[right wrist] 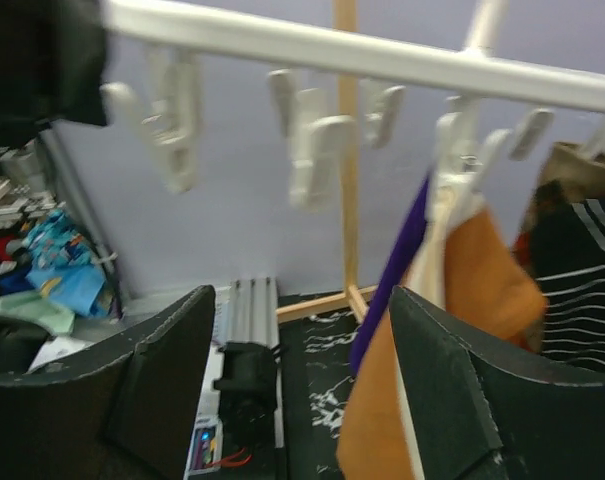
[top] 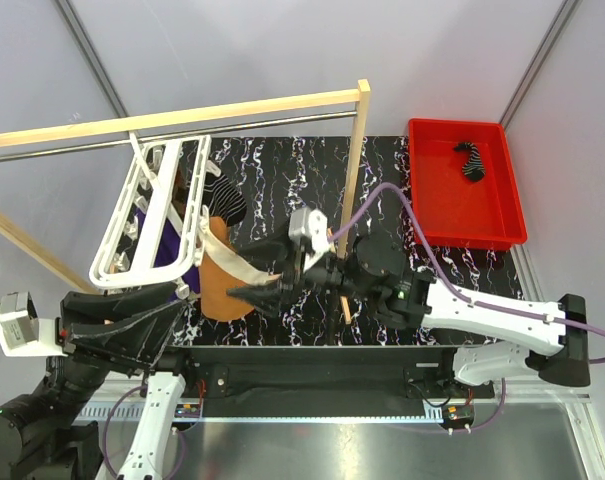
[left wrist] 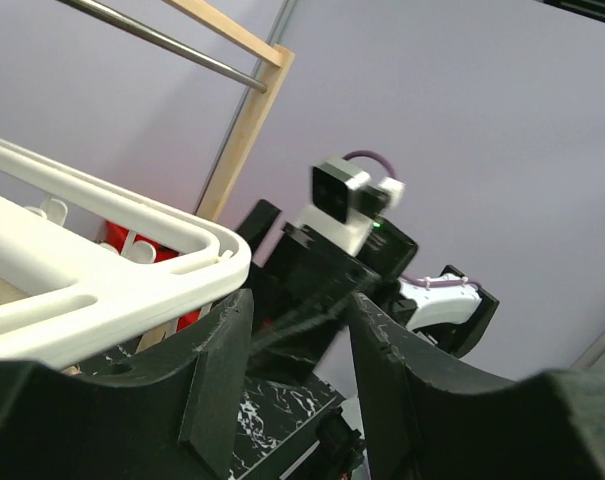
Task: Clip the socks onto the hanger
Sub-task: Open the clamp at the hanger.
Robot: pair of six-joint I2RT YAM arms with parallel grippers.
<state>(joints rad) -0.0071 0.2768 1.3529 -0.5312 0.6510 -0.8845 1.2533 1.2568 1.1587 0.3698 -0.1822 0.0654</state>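
The white hanger [top: 147,215] hangs from the metal rod at the left. An orange-brown sock [top: 222,290], a black striped sock [top: 222,200] and a purple sock [top: 172,245] hang from its clips. My right gripper [top: 239,275] is open, its fingers either side of the orange sock. In the right wrist view that gripper [right wrist: 302,370] is open, with the orange sock [right wrist: 462,330] by its right finger, next to the purple sock [right wrist: 397,270] and the striped sock [right wrist: 577,290]. My left gripper [top: 177,305] is open and empty just below the hanger's near corner [left wrist: 102,270].
A red bin [top: 502,215] at the back right holds another black striped sock [top: 472,160]. A wooden-post frame [top: 354,190] with a metal rod [top: 72,148] stands across the back. Several empty white clips [right wrist: 307,140] hang from the hanger bar.
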